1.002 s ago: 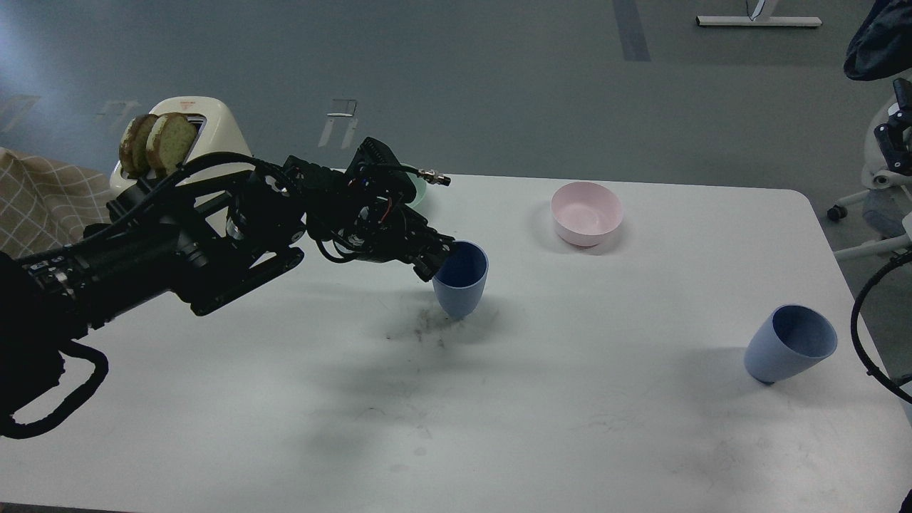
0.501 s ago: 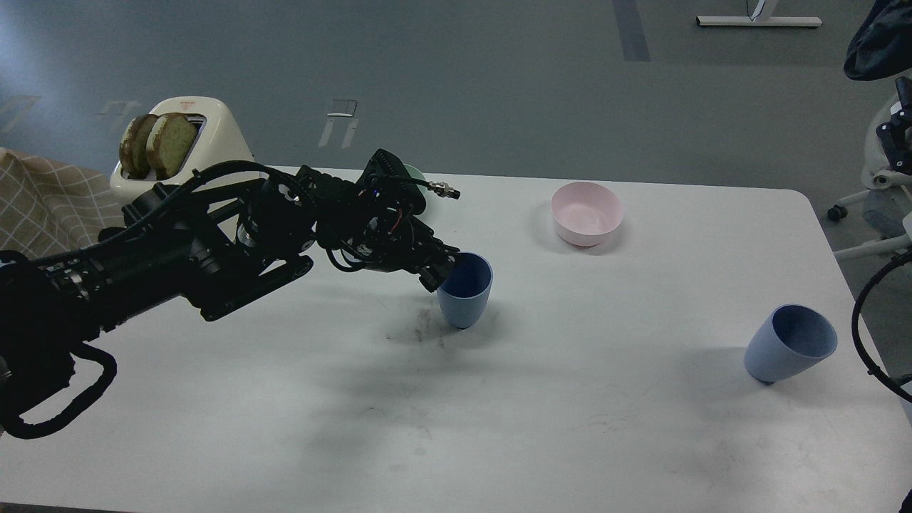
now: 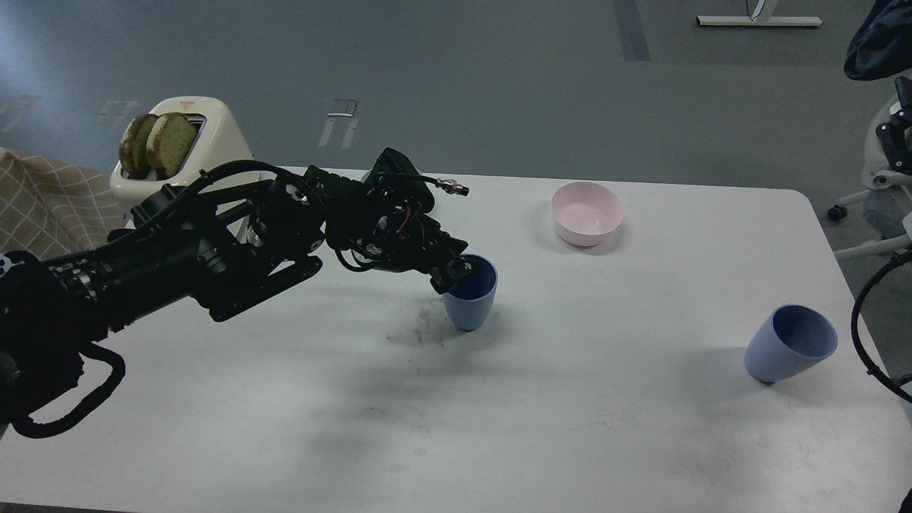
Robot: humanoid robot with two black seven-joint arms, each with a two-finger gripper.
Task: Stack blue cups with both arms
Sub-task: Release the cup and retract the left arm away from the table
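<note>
One blue cup (image 3: 473, 308) stands upright near the middle of the white table (image 3: 570, 427). My left gripper (image 3: 452, 273) reaches in from the left and pinches this cup's near-left rim, with one finger inside the cup. The second blue cup (image 3: 788, 350) stands alone at the table's right side, leaning towards the right. My right gripper is out of view; only a black cable loop (image 3: 861, 313) shows at the right edge.
A pink bowl (image 3: 586, 214) sits at the back right of centre. A cream toaster (image 3: 206, 132) with two bread slices (image 3: 158, 142) stands at the back left, behind my left arm. Dark smudges (image 3: 420, 329) mark the table left of the held cup.
My left gripper has moved right and slightly towards me, and the cup it holds by the rim has moved with it. The right cup has not moved.
</note>
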